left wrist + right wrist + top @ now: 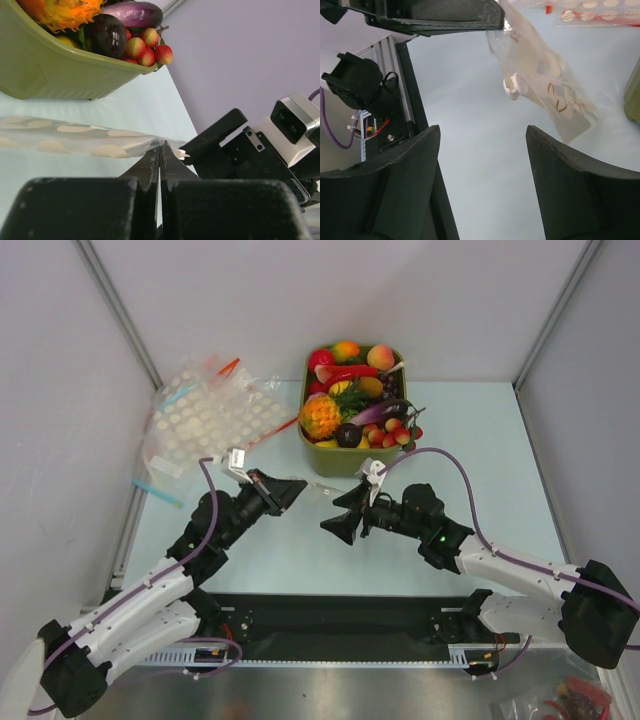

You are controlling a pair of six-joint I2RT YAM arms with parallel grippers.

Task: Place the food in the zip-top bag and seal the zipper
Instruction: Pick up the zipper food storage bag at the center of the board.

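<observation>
The zip-top bag (545,75), clear and crinkly with pale round marks, hangs above the table between the two arms. My left gripper (160,146) is shut on its edge, and the bag (75,140) stretches away from the tips toward the right gripper. I cannot make out the zipper. My right gripper (482,130) is open and empty, a little short of the bag and facing the left gripper (300,486). The food lies heaped in a green basket (345,458): a pineapple (320,418), red berries (390,432) and a dark purple round piece (348,435).
A heap of white-dotted clear bags (205,420) with red and blue strips lies at the back left. The green basket (55,70) stands just beyond the held bag. White walls close in the table on three sides.
</observation>
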